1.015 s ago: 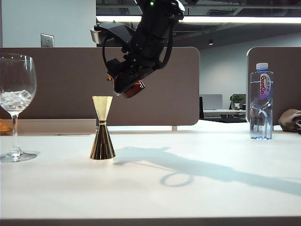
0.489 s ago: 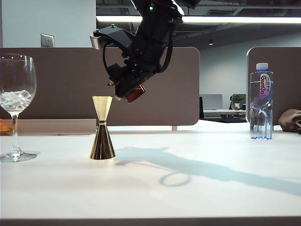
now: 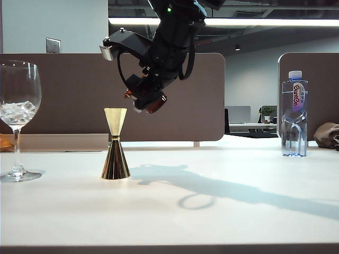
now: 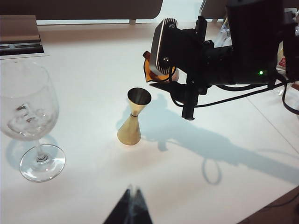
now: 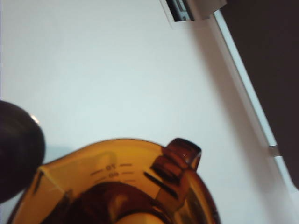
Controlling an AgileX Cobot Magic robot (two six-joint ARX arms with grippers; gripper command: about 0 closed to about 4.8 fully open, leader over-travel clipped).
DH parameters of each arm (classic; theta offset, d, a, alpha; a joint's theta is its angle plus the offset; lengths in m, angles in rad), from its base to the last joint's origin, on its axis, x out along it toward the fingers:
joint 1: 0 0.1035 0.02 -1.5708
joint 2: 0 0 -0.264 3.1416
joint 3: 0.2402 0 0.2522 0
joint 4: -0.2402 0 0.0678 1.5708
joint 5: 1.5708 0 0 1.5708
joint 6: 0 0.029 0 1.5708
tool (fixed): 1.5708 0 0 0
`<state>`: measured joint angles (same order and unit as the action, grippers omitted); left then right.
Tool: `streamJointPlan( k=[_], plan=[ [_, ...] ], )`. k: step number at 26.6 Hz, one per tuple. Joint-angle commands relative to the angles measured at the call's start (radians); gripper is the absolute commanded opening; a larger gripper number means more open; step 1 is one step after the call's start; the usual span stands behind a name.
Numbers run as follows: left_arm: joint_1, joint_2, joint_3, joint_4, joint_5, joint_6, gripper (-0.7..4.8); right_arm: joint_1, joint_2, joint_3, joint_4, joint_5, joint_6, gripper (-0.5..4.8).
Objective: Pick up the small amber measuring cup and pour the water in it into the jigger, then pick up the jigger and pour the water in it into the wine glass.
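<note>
Above white table (image 3: 222, 211), amber cup (image 3: 154, 103) in right gripper (image 3: 148, 100).

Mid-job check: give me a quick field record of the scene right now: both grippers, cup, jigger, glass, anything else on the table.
right gripper: in the air just above and beside the jigger's top, shut on the small amber measuring cup
small amber measuring cup: held tilted
jigger: upright on the table, untouched
wine glass: upright at the exterior view's left edge, ice-like pieces in the bowl
left gripper: shut, holding nothing, high over the table near the wine glass
water bottle: upright, far right
pour: no stream visible
</note>
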<state>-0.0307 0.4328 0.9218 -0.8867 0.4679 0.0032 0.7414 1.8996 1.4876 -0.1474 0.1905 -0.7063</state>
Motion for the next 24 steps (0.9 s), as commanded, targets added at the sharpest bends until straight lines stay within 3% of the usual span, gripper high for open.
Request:
streamJointPlan(
  k=[1,12,24],
  plan=[
    [0.000,0.000,0.003,0.012,0.003,0.001,-0.02,0.002,-0.005,0.006,0.048,0.031,-0.062,-0.01],
    [0.000,0.000,0.003,0.012,0.003,0.001,-0.02,0.010,-0.005,0.006,0.102,0.040,-0.206,-0.01],
    [0.000,0.000,0.003,0.012,0.003,0.001,-0.02,0.033,-0.004,0.006,0.125,-0.010,-0.153,-0.01]
  ],
)
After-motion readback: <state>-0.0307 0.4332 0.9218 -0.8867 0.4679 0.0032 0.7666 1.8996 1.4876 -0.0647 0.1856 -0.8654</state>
